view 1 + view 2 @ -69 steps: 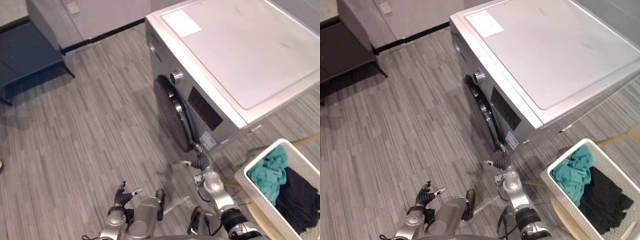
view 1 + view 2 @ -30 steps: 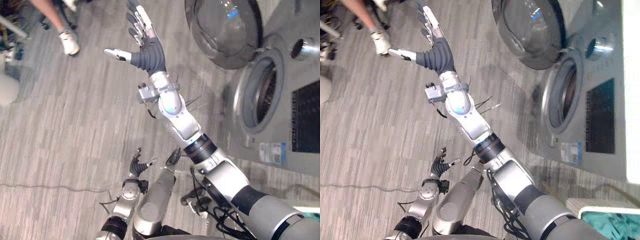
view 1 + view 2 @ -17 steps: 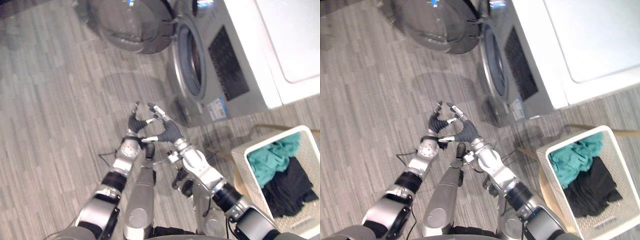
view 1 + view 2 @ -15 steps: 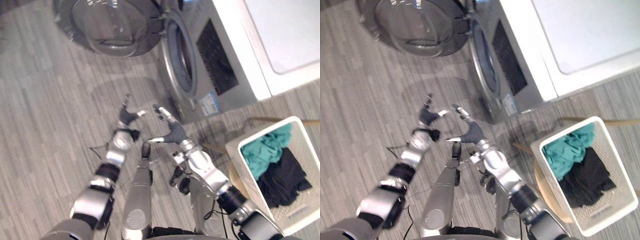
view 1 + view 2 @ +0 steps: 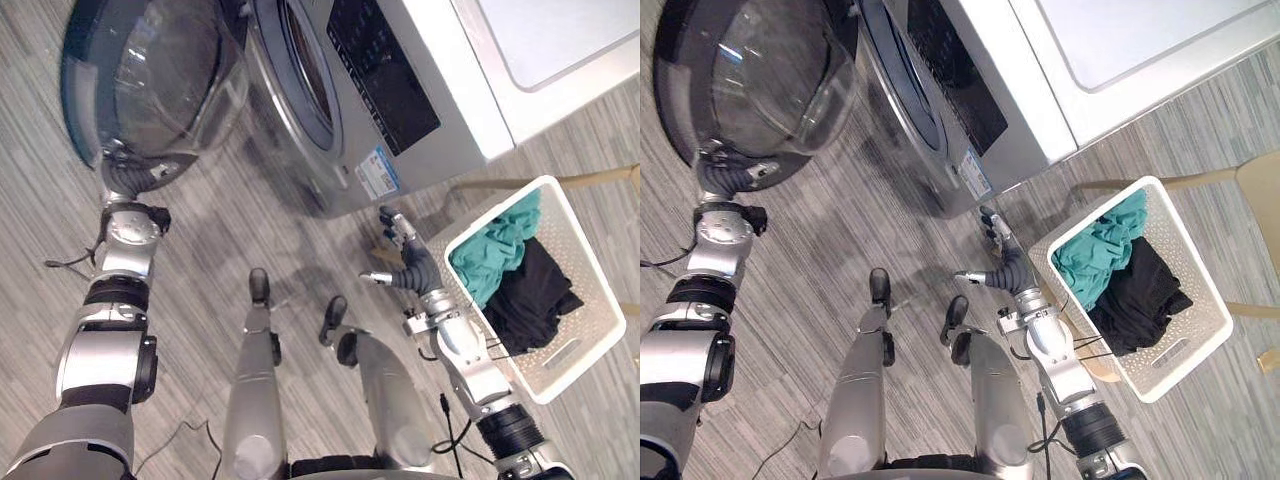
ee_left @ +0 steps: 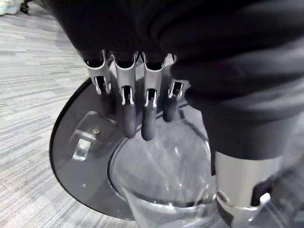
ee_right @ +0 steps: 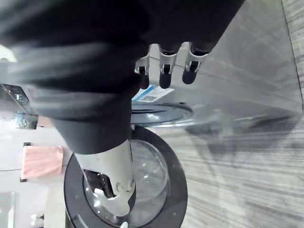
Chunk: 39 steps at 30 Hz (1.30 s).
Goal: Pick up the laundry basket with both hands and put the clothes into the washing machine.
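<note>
Door: the washing machine's round glass door (image 5: 150, 85) stands swung wide open at the far left.
Left hand: the left hand (image 5: 125, 182) is by the door's lower edge. Its fingers (image 6: 128, 109) hang straight and side by side, thumb apart, holding nothing. Whether the tips touch the glass I cannot tell.
Washing machine: the washing machine (image 5: 420, 60) shows its drum opening (image 5: 305, 70) uncovered and ready to load.
Right hand: the right hand (image 5: 410, 268) is spread, thumb out to the side, and empty. It is near the basket's closest corner but apart from it.
Laundry basket: the white perforated laundry basket (image 5: 570, 350) is at the right, off the floor on what seems to be a pale wooden chair (image 5: 1150, 183), mostly hidden.
Clothes: a teal garment (image 5: 490, 250) and a black garment (image 5: 530, 295) lie loosely inside, below the rim.
Handling: probably a stiff, light plastic shell with a soft, light load. The walls may flex if squeezed in the middle.
Hold: take the rim at two opposite ends, one hand each; a slot in the end wall looks like a handle.
Care: keep it level, as loose cloth slides out when tipped.
</note>
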Tool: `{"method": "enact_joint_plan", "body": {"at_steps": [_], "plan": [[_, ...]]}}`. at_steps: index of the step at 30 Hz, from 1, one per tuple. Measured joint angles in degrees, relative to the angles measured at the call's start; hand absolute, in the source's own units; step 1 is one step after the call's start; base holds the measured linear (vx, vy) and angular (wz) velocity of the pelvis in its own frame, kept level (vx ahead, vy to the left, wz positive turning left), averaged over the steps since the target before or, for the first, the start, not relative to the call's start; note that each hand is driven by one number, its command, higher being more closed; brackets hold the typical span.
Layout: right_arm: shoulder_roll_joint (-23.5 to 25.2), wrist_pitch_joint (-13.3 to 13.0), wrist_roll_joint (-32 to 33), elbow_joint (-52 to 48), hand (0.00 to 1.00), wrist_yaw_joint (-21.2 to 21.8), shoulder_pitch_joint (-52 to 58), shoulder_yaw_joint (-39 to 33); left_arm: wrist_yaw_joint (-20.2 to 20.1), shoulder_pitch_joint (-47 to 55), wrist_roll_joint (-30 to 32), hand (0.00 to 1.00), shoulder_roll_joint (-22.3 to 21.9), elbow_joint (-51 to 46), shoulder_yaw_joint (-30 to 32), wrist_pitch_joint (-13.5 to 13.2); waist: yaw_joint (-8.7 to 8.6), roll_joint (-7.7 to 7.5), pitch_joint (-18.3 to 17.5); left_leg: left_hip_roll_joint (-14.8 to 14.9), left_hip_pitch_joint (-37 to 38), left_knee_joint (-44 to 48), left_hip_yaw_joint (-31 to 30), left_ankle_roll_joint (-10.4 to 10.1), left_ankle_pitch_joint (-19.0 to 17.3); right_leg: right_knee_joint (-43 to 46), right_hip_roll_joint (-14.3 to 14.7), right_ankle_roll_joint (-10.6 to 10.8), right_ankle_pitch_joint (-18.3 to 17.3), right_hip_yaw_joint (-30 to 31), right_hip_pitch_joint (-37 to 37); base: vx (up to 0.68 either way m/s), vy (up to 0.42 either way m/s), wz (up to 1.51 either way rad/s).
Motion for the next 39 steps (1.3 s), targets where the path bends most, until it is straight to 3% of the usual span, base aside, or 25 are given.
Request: {"method": "enact_joint_plan", "body": {"at_steps": [6,10,11,15,19,20,21,24,25,26,29,30,31,33,34,37,39], "plan": [[3.8,0.0,-0.77,0.01,0.0,-1.32,0.27,-1.47,0.24,4.63,-0.02,0.0,-1.46,-6.67,0.5,-0.13,0.08,0.03,0.02,-0.21,1.21,0.21,-0.16,0.01,0.0,0.36,-0.33,0.01,-0.07,-0.12,1.15,0.01,-0.005,0.02],[5.92,-0.01,-3.13,-0.05,0.0,-4.89,0.53,-4.89,1.22,16.83,-0.04,0.0,-10.84,-17.17,0.1,-0.85,0.2,0.12,0.07,-1.51,5.77,-0.64,0.46,0.26,-0.3,1.68,-1.87,0.67,-1.85,0.86,4.23,-0.02,0.003,0.02],[6.73,0.02,-4.78,-0.39,0.0,-6.2,1.06,-6.41,1.29,22.94,-0.04,0.0,-15.38,-21.32,-0.67,-1.62,0.24,0.41,0.1,-1.75,7.02,-0.67,0.93,0.51,-0.63,1.64,-2.04,0.95,-2.17,1.49,5.23,-0.04,0.022,-0.15],[6.84,0.29,-8.3,-3.16,0.0,-7.9,3.91,-9.74,-0.02,36.22,-0.03,0.0,-23.9,-23.43,-5.26,-1.92,1.45,0.95,-0.16,-1.32,11.32,-0.69,5.14,1.11,-2.25,-0.05,-1.43,1.65,-1.19,5.5,7.64,-0.02,0.035,-0.43],[6.67,1.3,-10.18,-3.16,0.0,-8.79,5.28,-11.44,-2.3,44.29,-0.04,0.0,-27.13,-20.16,-6.45,-1.95,1.58,3.19,-3.18,0.8,15.09,0.6,11.67,1.9,-5.36,-5.39,0.92,2.62,2.59,10.89,10.58,0.02,0.072,-0.95],[6.55,2.02,-11.08,-3.04,0.0,-9.05,5.52,-11.56,-3.0,46.22,-0.03,0.0,-27.73,-18.72,-6.42,-2.03,1.45,4.26,-4.22,1.82,16.46,1.82,14.53,2.51,-6.85,-6.87,0.31,2.58,2.32,10.1,11.69,0.02,0.069,-1.23],[6.62,2.35,-11.47,-2.56,0.0,-9.22,5.89,-11.96,-3.68,47.48,-0.04,0.0,-28.18,-17.65,-6.32,-2.13,1.43,4.92,-4.95,2.51,18.48,2.72,17.91,2.77,-8.45,-7.19,-2.85,1.27,1.57,2.54,13.46,0.02,0.079,-1.26],[6.61,3.23,-13.01,1.05,0.0,-9.91,5.94,-12.13,-4.98,50.05,-0.02,0.0,-28.14,-14.05,-5.77,-2.48,1.54,5.89,-6.83,6.69,23.05,7.19,25.5,1.4,-13.84,-7.11,-8.15,-0.17,1.69,-13.57,18.93,0.03,0.084,-1.43],[6.58,3.66,-13.44,1.43,0.0,-9.93,6.13,-12.18,-5.14,50.34,-0.02,0.0,-28.12,-12.55,-5.59,-2.54,1.58,5.99,-7.54,7.54,23.66,8.01,26.66,0.79,-14.71,-7.21,-8.53,-0.39,1.87,-15.68,19.63,0.09,0.056,-1.54],[6.62,4.17,-13.98,1.77,0.0,-9.96,6.57,-12.15,-5.66,50.95,-0.03,0.0,-28.09,-9.76,-4.2,-2.53,1.58,5.95,-8.66,9.03,25.35,9.35,29.56,-0.18,-16.17,-7.73,-8.25,0.73,2.74,-16.72,20.38,0.09,0.016,-1.23],[6.39,4.57,-15.82,3.63,0.0,-9.96,8.36,-11.89,-6.55,51.86,0.12,0.0,-28.91,-4.44,-2.28,-1.95,1.2,6.31,-10.22,13.17,29.04,12.51,34.91,-1.65,-17.72,-8.29,-4.99,2.35,3.54,-11.29,20.19,0.13,-0.073,-1.23],[6.34,4.71,-16.22,4.0,0.0,-9.92,8.76,-11.76,-6.96,52.03,0.04,0.0,-29.19,-4.35,-1.57,-1.94,1.24,6.35,-10.29,13.96,29.19,14.18,35.1,-1.64,-17.71,-8.31,-4.52,2.22,3.4,-10.28,20.24,0.2,-0.151,-1.17],[5.53,5.07,-17.24,5.47,0.0,-9.88,9.09,-10.64,-7.5,52.26,-0.01,0.0,-29.57,-4.22,-0.02,-1.91,1.45,7.08,-10.6,17.25,29.08,20.22,34.2,-1.57,-17.65,-8.32,-2.6,1.81,3.15,-8.2,21.12,0.17,-0.141,-1.02],[4.3,5.5,-18.49,6.31,0.0,-9.85,9.11,-9.5,-7.62,52.57,-0.03,0.0,-30.0,-3.72,0.21,-1.92,1.24,8.5,-10.9,19.94,27.29,27.52,29.93,0.18,-16.39,-8.38,-0.86,1.41,2.96,-6.64,22.51,0.16,-0.117,-0.84],[3.5,5.92,-19.04,6.89,0.0,-9.94,8.9,-8.57,-7.63,52.47,-0.03,0.0,-30.2,-3.73,0.14,-2.29,1.27,8.88,-11.15,19.85,22.94,35.33,22.58,1.07,-13.96,-9.84,-0.74,1.06,3.09,-4.84,24.34,0.16,-0.054,-0.56],[2.17,6.45,-20.29,8.64,0.0,-10.03,7.72,-8.58,-7.75,52.35,-0.05,0.0,-30.27,-3.77,-0.27,-3.1,1.44,8.69,-11.06,15.43,19.55,36.6,15.92,-0.06,-16.49,-11.23,-1.81,1.2,3.21,-3.03,25.59,0.13,0.021,-0.37],[1.29,6.56,-22.54,11.09,0.0,-10.01,6.01,-8.28,-8.15,52.52,-0.06,0.0,-30.3,-3.6,-0.62,-2.97,1.93,8.8,-11.11,10.19,17.91,26.58,11.22,-0.84,-17.31,-12.8,-2.28,2.47,4.01,-1.57,26.37,0.13,0.12,-0.32]]}}
